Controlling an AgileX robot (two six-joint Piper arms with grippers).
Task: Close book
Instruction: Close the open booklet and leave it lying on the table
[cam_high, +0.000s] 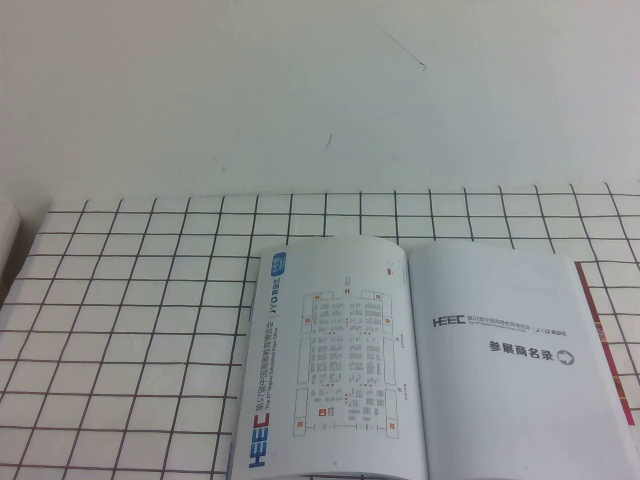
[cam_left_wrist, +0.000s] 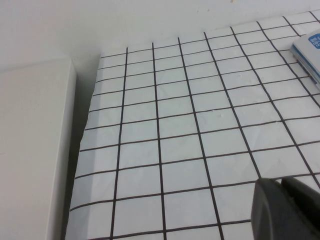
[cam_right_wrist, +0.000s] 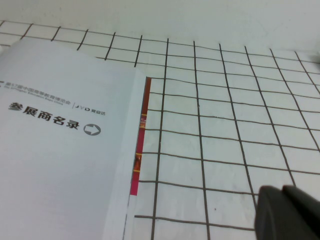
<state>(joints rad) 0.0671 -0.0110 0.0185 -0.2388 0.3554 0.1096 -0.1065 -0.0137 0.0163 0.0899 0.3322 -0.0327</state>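
Observation:
An open book (cam_high: 420, 360) lies flat on the checked cloth at the front right of the high view. Its left page (cam_high: 335, 360) carries a floor plan and blue lettering, and its right page (cam_high: 500, 350) is a white title page. A red cover edge (cam_right_wrist: 141, 135) shows beside that page. Neither gripper appears in the high view. My left gripper (cam_left_wrist: 281, 181) hovers shut and empty over bare cloth left of the book, whose corner (cam_left_wrist: 310, 52) shows far off. My right gripper (cam_right_wrist: 283, 190) hangs shut and empty over the cloth to the right of the book (cam_right_wrist: 60, 140).
The black-grid cloth (cam_high: 130, 330) covers the table up to a white wall. A white flat block (cam_left_wrist: 35, 150) lies off the cloth's left edge and is just visible in the high view (cam_high: 8, 225).

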